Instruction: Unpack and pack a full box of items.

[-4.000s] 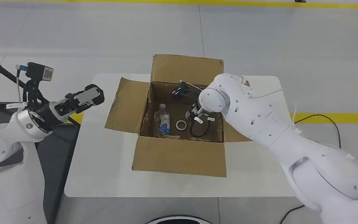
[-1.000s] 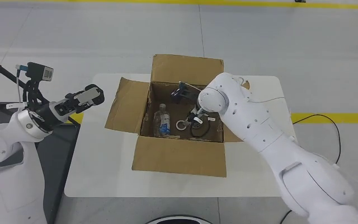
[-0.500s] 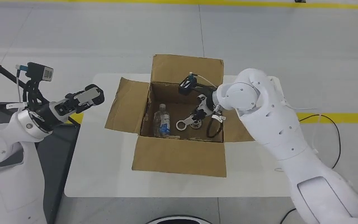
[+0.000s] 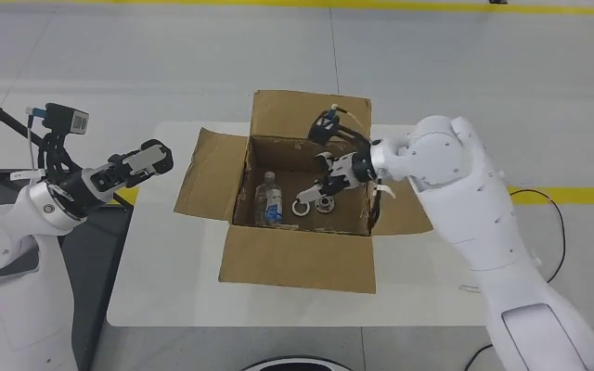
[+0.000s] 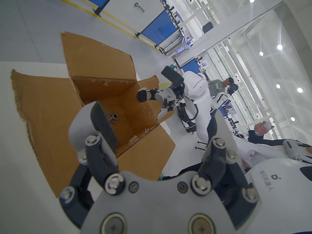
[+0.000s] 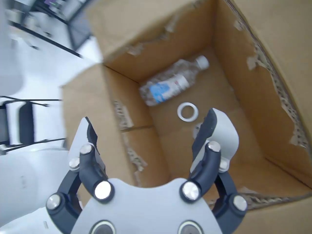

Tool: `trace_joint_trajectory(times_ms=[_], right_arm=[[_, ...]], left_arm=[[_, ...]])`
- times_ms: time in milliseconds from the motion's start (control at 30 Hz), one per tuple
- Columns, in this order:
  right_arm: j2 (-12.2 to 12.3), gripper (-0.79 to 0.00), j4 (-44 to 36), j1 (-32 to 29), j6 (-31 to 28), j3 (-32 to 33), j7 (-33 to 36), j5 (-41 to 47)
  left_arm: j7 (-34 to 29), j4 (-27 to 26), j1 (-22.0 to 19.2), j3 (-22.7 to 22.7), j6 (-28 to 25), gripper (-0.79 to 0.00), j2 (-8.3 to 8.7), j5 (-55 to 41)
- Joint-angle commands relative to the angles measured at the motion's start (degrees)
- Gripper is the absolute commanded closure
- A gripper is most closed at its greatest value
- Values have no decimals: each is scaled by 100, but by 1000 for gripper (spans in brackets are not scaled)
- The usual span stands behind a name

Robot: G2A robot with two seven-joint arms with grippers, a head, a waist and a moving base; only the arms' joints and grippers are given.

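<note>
An open cardboard box (image 4: 297,255) stands mid-table. On its floor lie a clear water bottle (image 4: 269,199) (image 6: 170,83), a white tape ring (image 4: 303,206) (image 6: 187,112) and a small metal part (image 4: 325,206) (image 5: 112,117). My right gripper (image 4: 320,185) (image 6: 150,129) hangs open and empty above the box's right half, over the ring and the part. One of its fingers (image 6: 212,125) partly hides the metal part. My left gripper (image 4: 153,156) (image 5: 158,122) is open and empty, off the table's left side and facing the box.
The box's four flaps are folded outward; the left flap (image 4: 209,176) lies toward my left gripper. White tabletop (image 4: 167,278) shows bare in front and to the left of the box. People sit in the room far behind.
My right arm has risen out of the box and drawn back to the right. The small metal part now shows beside the tape ring. The left arm has kept still.
</note>
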Motion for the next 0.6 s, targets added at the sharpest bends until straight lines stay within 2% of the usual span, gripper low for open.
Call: trace_joint_trajectory(times_ms=[0,200,333,567], right_arm=[[92,-785,-134,-169,31,262,36,705],[372,-785,-341,-613,186,823,192,2205],[465,-785,-219,-874,233,1015,238,3180],[465,-785,-219,-874,233,1015,238,3180]], left_arm=[[0,0,0,0,0,-785,0,0],[0,0,0,0,0,-785,0,0],[0,0,0,0,0,-785,0,0],[0,0,0,0,0,-785,0,0]])
